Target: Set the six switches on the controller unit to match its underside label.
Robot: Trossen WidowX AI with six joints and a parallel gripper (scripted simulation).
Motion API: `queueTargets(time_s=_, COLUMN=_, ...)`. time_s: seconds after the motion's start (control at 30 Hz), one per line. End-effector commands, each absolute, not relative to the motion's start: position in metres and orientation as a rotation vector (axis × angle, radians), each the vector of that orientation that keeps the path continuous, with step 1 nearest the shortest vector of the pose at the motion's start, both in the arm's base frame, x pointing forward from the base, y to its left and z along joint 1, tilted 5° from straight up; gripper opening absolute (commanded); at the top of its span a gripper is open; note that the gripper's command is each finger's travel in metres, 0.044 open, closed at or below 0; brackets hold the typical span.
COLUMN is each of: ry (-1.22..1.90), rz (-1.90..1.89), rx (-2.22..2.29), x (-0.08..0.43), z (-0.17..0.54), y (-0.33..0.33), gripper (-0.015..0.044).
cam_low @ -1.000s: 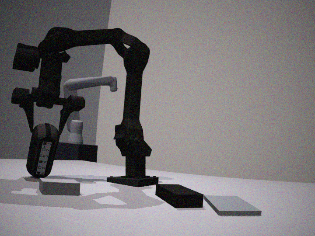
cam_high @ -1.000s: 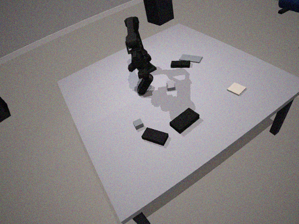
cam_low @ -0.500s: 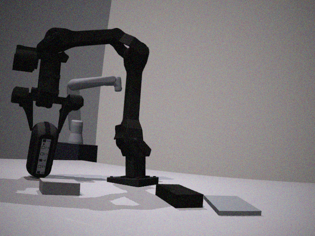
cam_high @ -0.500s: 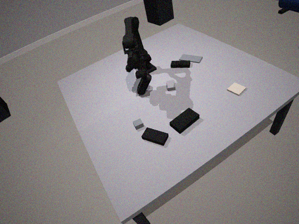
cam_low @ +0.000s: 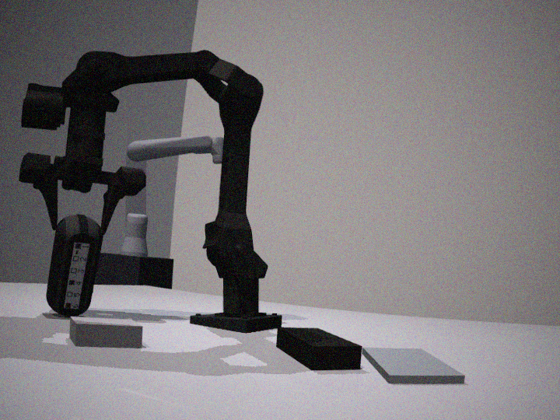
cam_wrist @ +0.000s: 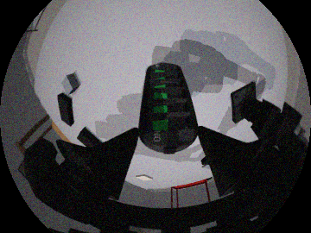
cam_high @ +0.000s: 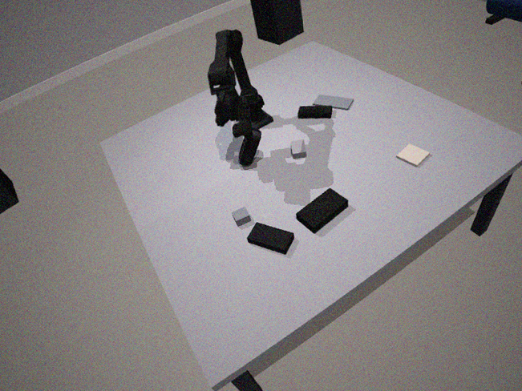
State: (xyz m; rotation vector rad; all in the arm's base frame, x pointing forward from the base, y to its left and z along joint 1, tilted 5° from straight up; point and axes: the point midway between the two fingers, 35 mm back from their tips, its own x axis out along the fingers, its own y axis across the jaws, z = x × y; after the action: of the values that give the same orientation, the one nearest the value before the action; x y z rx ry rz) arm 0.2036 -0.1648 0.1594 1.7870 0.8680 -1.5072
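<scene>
The dark grey controller unit [cam_high: 250, 148] [cam_low: 57, 275] [cam_wrist: 174, 108] stands on end, slightly tilted, its lower end at or just above the bench. My gripper [cam_low: 78, 229] [cam_wrist: 168, 130] is shut on its upper end, one finger on each side. In the exterior view the underside label [cam_low: 75, 276] shows: from the top, the squares look filled, empty, empty, filled, empty, and the bottom one dark. Its digits are blurred. In the wrist view the switch side shows several rockers with green on their left parts and "ON" lettering at the near end; exact rocker positions are hard to tell.
A grey block [cam_high: 298, 149] [cam_low: 106, 335] lies near the unit. Another grey block [cam_high: 241, 216] and two black boxes [cam_high: 322, 210] [cam_high: 271, 237] lie farther off. A black module [cam_high: 315, 112] [cam_low: 319, 348], a grey plate [cam_high: 333, 101] [cam_low: 414, 365] and a cream square [cam_high: 413, 154] also lie on the bench.
</scene>
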Motion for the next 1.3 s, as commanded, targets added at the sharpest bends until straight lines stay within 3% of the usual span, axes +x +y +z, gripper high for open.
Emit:
queueTargets(time_s=0.0, ry=0.862, rz=-1.511, rx=1.785, x=0.2, z=0.16, y=-0.17, gripper=0.0336)
queueTargets(time_s=1.27, ry=0.871, rz=-1.497, rx=1.801, x=0.182, z=0.167, y=-0.195, gripper=0.0336)
